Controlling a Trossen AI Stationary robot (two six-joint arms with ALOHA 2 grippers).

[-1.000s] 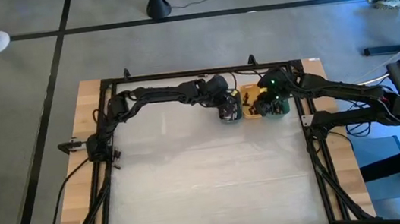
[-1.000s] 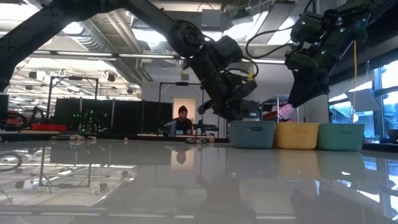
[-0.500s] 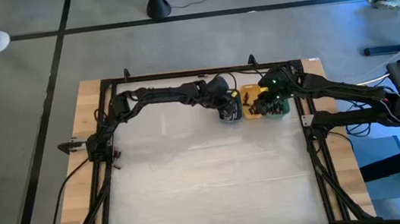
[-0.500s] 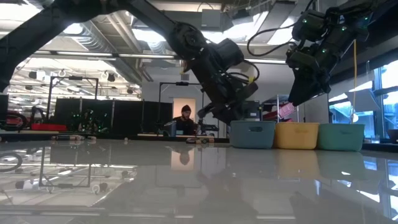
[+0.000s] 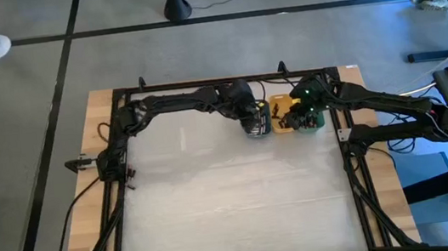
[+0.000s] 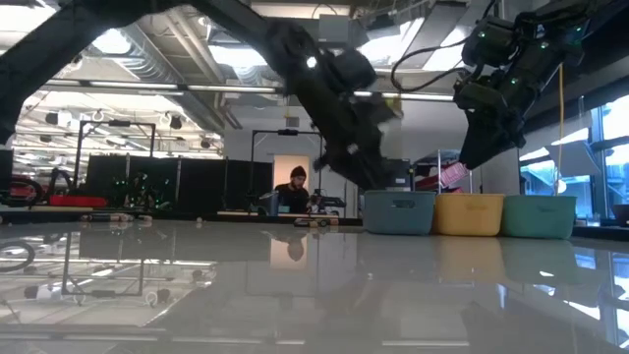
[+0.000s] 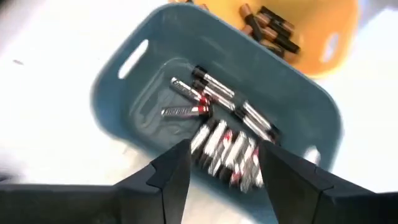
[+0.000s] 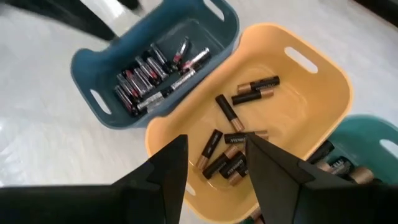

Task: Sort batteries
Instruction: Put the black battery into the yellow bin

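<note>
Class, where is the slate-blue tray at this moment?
In the low view the slate-blue tray stands at the table's far edge, leftmost of three, touching the orange tray; the left gripper hovers over its batteries.

Slate-blue tray [image 8: 93, 65] holds silvery batteries [image 7: 227, 146] with red and black bands. Orange-yellow tray [image 8: 323, 106] holds black batteries with copper-gold ends [image 8: 255, 87] (a few more show in the left wrist view). Teal-green tray [image 8: 373, 140] holds dark batteries with gold tips [image 8: 336, 167]. Tabletop [image 5: 232, 193] is glossy pale grey-white, edged in light wood with a black frame. Both arms are black; the right arm [image 5: 376, 104] shows small green lights. Floor is grey with dark lines.
</note>
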